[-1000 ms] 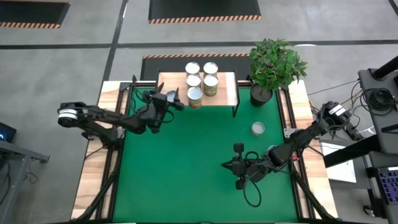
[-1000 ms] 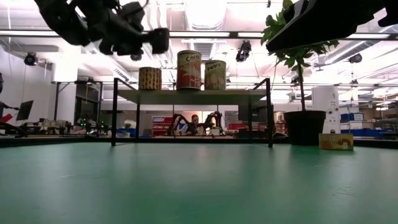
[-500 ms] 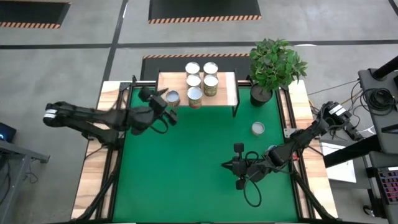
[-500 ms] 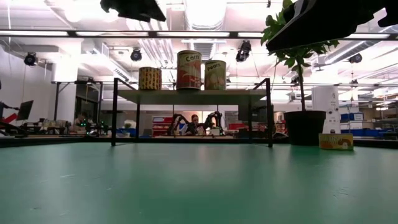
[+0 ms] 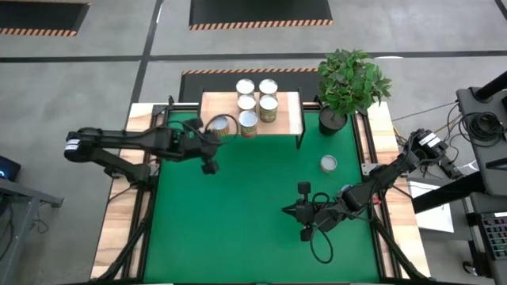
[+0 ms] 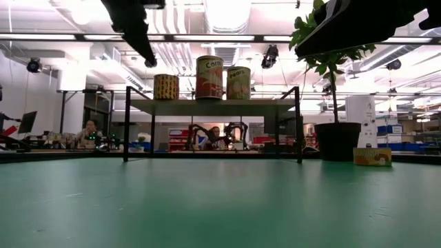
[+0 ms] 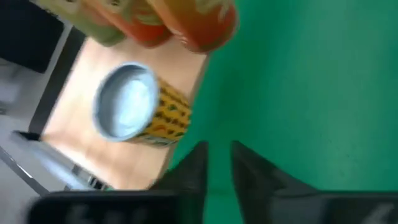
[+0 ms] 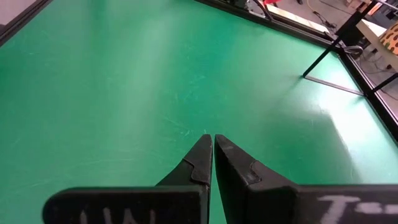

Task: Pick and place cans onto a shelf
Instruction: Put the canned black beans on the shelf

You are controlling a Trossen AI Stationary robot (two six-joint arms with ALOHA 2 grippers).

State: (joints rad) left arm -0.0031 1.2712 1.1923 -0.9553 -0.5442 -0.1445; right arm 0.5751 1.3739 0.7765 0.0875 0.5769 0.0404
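Observation:
The shelf (image 5: 290, 119) stands at the table's far edge with several cans standing upright on it. A yellow-labelled can (image 5: 218, 124) stands at the shelf's left end and also shows in the left wrist view (image 7: 135, 106) and the low view (image 6: 166, 87). One more can (image 5: 329, 163) stands on the green table at the right. My left gripper (image 5: 209, 164) hangs over the table just near of the shelf's left end, its fingers (image 7: 217, 149) a narrow gap apart and empty. My right gripper (image 5: 301, 212) is shut and empty over the table's near right part, as the right wrist view (image 8: 212, 138) shows.
A potted plant (image 5: 348, 83) in a black pot stands at the far right corner beside the shelf. Black rails and light wood borders (image 5: 135, 198) run along both table sides. Open green mat (image 5: 238, 214) lies between the two grippers.
My left gripper has drawn back from the shelf's left end toward the table's near edge and has turned. The yellow-labelled can, covered by the gripper before, now shows uncovered and has stayed upright on the shelf.

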